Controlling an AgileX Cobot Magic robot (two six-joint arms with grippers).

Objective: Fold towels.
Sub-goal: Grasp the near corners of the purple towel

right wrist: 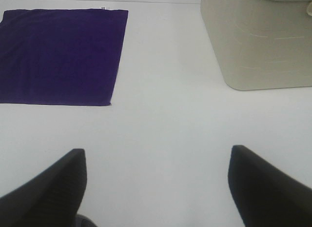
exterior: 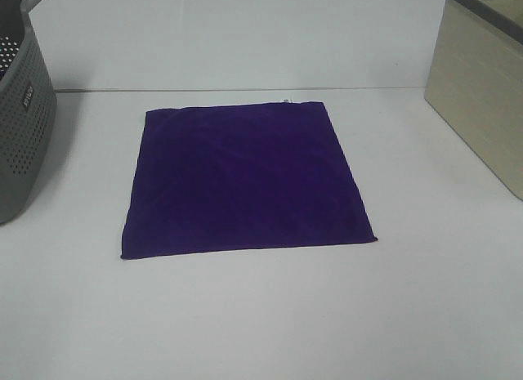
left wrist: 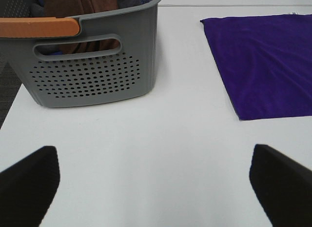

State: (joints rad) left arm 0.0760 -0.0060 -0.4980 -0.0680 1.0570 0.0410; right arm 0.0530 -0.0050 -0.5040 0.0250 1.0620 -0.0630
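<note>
Looking down from the high cam, the purple towel (exterior: 245, 180) is lying flat and fully spread out in the middle of the white table (exterior: 261, 323), one layer, edges pretty straight. The little white tag (exterior: 285, 100) pokes out at the far edge, toward the right corner.

Neither arm shows up in that high view, so I'm going by the wrist cams. The left gripper (left wrist: 153, 163) has its jaws spread wide, with just bare table between the two black fingers (left wrist: 29, 183). It isn't gripping or touching anything. The towel's near-left corner sits well ahead of it, off to the right finger's side. The grey perforated basket (left wrist: 87, 75) is ahead toward the other finger, with an orange handle (left wrist: 39, 27) and some brown cloth (left wrist: 83, 5) inside.

The right gripper (right wrist: 157, 158) is the same: jaws wide apart, loose, over bare table. The towel is ahead on its left side, well apart from the fingers, and the beige bin (right wrist: 258, 41) is ahead on its right.
</note>
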